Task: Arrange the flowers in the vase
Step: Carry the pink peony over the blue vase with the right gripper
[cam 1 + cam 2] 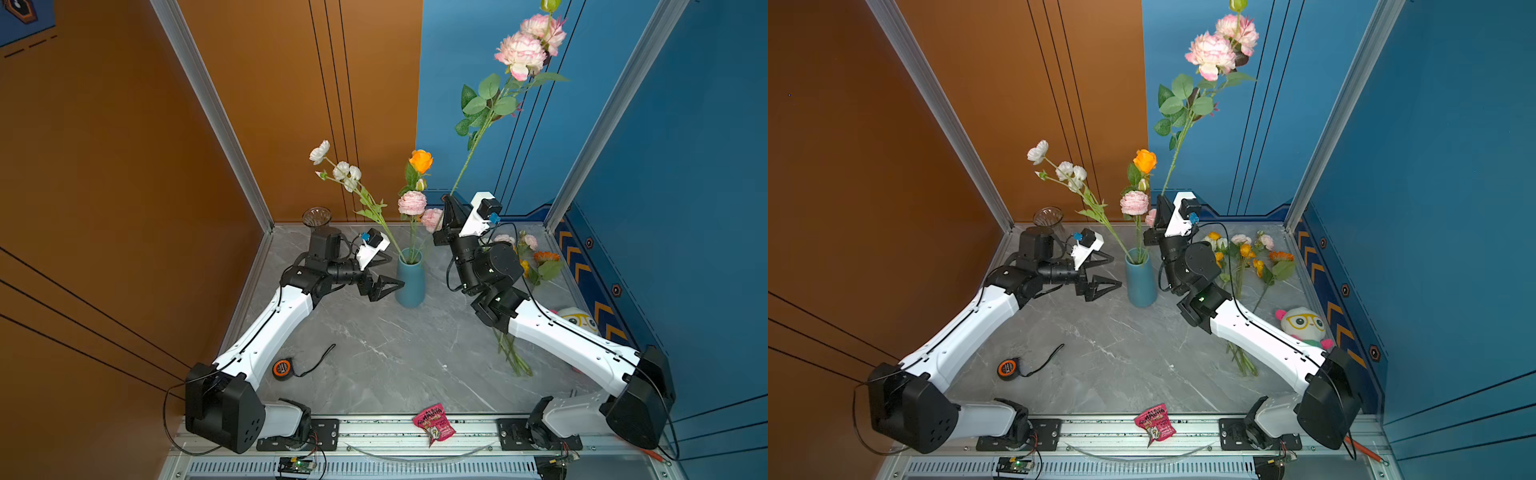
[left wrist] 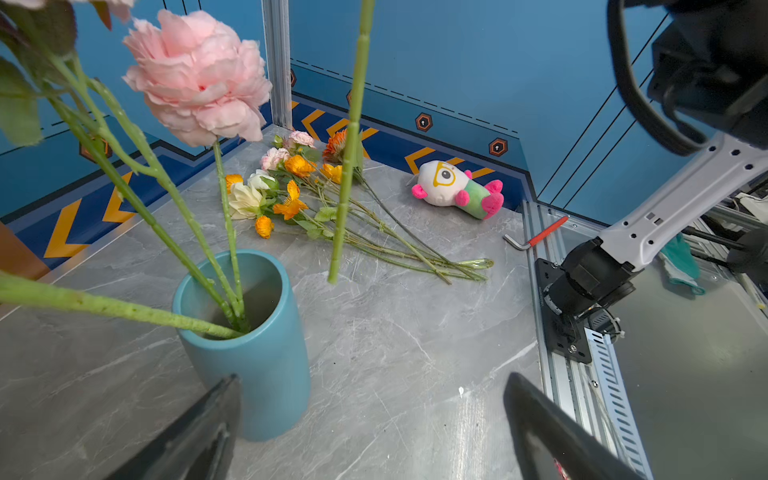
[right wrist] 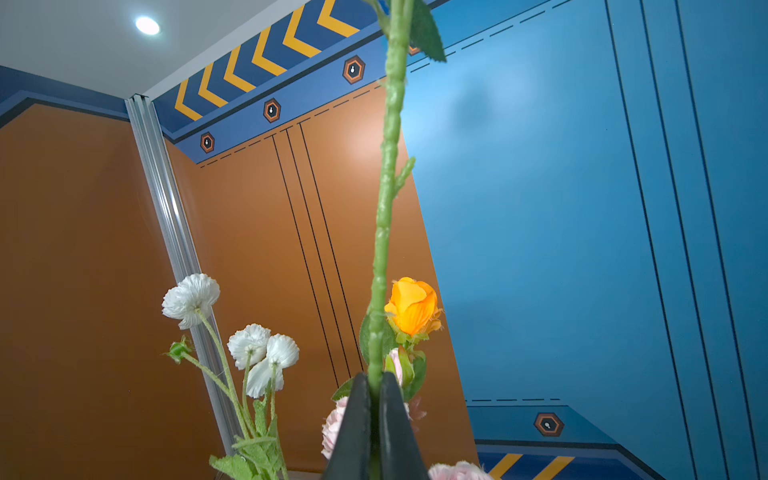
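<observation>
Two claws, itemised.

- Right claw (image 3: 376, 382): jaws pressed together on the green stem of a pink-and-white flower (image 1: 521, 54). It holds the flower upright above the bench (image 1: 374, 365), near the back edge. The stem rises far above the claw, with leaves midway and blooms at the top. In the left wrist view its cut end hangs clear of the bench, just beside the teal vase (image 1: 410, 282) and outside its mouth.
- Left claw (image 1: 397, 272): jaws spread wide, holding nothing, held well above the bench, to the left of the vase.

Teal vase: upright, about midway along the back edge of the bench. It contains a white-bloomed stem (image 1: 347, 172) leaning left, an orange rose (image 1: 421, 161) and a pink peony (image 1: 412, 203).

Loose flowers (image 1: 1246, 257): a pile lying flat toward the back right corner, with orange, yellow, pink and white blooms. The stems point toward the front edge and pass under the right arm.

Sundries:
- Glass vase (image 1: 317, 217): back left corner, behind the left arm.
- Plush toy (image 1: 1302, 324): lying by the right edge.
- Tape measure (image 1: 281, 368): near the left edge.
- Snack packet (image 1: 433, 424): on the rail along the front edge.
- Red-handled hex key (image 2: 536, 237): front right corner.
</observation>
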### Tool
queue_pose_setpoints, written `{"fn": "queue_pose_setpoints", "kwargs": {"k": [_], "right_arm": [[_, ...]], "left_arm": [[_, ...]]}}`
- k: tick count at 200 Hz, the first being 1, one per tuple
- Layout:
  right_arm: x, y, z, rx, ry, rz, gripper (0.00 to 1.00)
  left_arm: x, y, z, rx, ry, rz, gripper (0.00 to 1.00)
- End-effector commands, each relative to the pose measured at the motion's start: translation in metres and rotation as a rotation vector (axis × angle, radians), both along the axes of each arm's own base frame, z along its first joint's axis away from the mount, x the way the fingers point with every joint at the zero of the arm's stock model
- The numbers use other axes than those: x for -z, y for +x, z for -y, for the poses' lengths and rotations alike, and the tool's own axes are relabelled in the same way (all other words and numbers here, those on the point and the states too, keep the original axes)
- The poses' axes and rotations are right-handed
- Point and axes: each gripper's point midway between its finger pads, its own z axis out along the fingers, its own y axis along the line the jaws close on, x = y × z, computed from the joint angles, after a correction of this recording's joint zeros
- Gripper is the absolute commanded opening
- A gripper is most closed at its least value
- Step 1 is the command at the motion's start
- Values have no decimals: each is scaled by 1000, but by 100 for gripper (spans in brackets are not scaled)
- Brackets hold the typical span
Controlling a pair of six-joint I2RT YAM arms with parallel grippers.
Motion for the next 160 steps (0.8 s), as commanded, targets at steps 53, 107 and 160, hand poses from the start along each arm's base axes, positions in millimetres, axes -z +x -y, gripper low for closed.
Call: {"fn": "queue_pose_setpoints", "kwargs": {"k": [53, 107, 160], "right_arm": [[11, 7, -6, 186, 64, 143, 0], [48, 8, -15, 206, 26, 127, 0], [94, 12, -26, 188, -5, 60, 0]], "left_arm": [[-19, 1, -2, 18, -49, 22, 98], [-20, 2, -2, 21, -59, 10, 98], [-20, 3, -2, 19, -59, 9, 98]]}}
